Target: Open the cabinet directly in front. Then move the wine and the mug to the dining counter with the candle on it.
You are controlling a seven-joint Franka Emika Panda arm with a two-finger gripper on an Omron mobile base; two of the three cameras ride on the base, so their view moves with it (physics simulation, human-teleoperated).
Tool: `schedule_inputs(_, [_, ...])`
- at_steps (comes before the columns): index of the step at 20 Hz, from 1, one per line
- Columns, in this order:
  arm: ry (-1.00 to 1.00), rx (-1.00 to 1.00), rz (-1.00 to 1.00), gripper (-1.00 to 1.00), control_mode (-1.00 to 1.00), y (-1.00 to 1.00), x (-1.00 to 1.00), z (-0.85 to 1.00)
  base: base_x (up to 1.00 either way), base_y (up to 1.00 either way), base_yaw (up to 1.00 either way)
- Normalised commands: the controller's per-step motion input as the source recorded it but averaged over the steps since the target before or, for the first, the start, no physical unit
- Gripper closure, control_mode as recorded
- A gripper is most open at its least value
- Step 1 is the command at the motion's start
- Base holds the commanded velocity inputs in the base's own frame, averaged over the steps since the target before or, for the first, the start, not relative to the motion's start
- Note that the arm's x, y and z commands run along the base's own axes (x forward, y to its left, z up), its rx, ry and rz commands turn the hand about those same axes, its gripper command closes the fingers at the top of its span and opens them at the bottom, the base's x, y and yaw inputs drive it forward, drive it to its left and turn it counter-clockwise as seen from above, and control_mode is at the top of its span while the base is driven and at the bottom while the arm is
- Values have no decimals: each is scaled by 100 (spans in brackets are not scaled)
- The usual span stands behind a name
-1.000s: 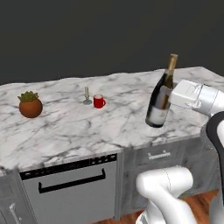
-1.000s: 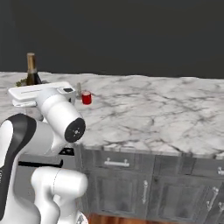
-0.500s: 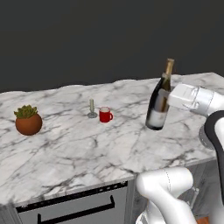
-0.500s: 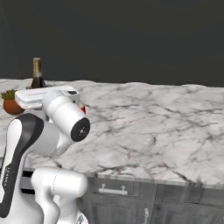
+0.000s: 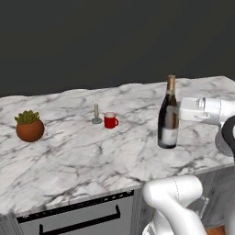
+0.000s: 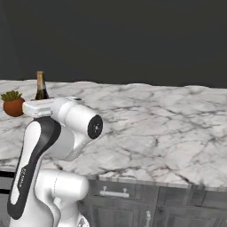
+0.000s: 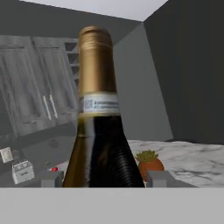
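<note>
From left to right on the dining counter [image 5: 69, 156], a wide marble slab: a potted plant [image 5: 30, 126] near the left end, then the candle [image 5: 96, 114] with the mug [image 5: 110, 120] just beside it on its right, apart but close, then the wine [image 5: 168, 114] upright toward the right end, and last the gripper [image 5: 183, 110] reaching in level from the right. The pincer stands clamped on the wine at its body, below the shoulder; the hand view shows the bottle between the two finger tips [image 7: 159, 178]. Whether the base rests on the marble or hangs just above it cannot be told. Assessment: the bottle is rigid, smooth glass, tall and likely heavy if full, so prone to slip or topple; a grip on the wide body is sounder than on the slim foil neck. The mug is already on the counter, light and stiff.
</note>
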Motion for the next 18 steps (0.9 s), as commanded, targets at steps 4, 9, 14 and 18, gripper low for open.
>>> schedule_inputs(4, [5,-6,18,100,-100,17,34,-26,0,0,0])
schedule_inputs(9, [6,-2,15,100,-100,26,81,-37,0,0,0])
schedule_inputs(14, [2,1,7,100,-100,10,100,-30,0,0,0])
schedule_inputs(18, [0,8,0,100,-100,6,100,-43,0,0,0])
